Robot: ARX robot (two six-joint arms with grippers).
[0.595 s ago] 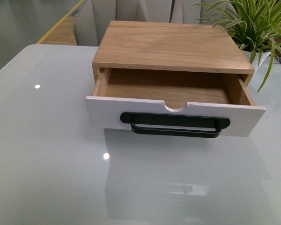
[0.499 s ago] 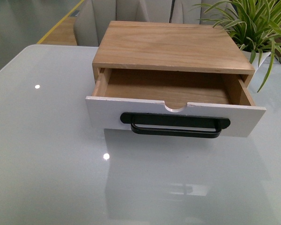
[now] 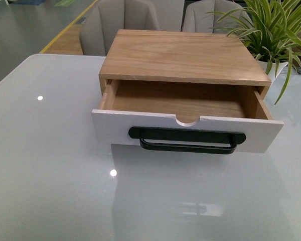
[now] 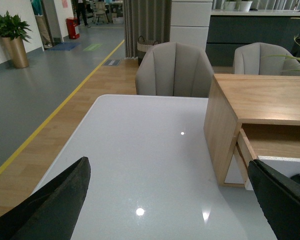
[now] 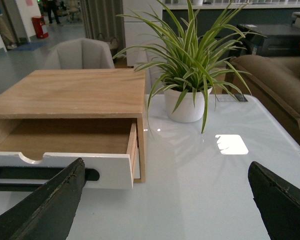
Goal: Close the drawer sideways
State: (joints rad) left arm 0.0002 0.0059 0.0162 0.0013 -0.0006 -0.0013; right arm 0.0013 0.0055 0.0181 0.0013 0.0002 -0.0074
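The drawer (image 3: 185, 131) stands pulled out of a light-wood box (image 3: 183, 52) on the white table. It has a white front panel, a long black bar handle (image 3: 187, 139) and a semicircular notch in its top edge, and it is empty inside. My left gripper (image 4: 175, 200) is open over bare table, to the left of the box, with the drawer's corner (image 4: 280, 165) by one finger. My right gripper (image 5: 165, 200) is open over the table, to the right of the drawer's front (image 5: 90, 167). Neither arm shows in the front view.
A potted spider plant (image 3: 271, 30) stands at the back right beside the box, and it also shows in the right wrist view (image 5: 187, 75). Grey chairs (image 3: 123, 22) stand behind the glossy table (image 3: 50, 175). A sofa (image 5: 275, 80) is off the table's right side.
The front view has shifted slightly, so the box and drawer sit a little lower in the picture and more of the chairs shows. The drawer stays equally far out.
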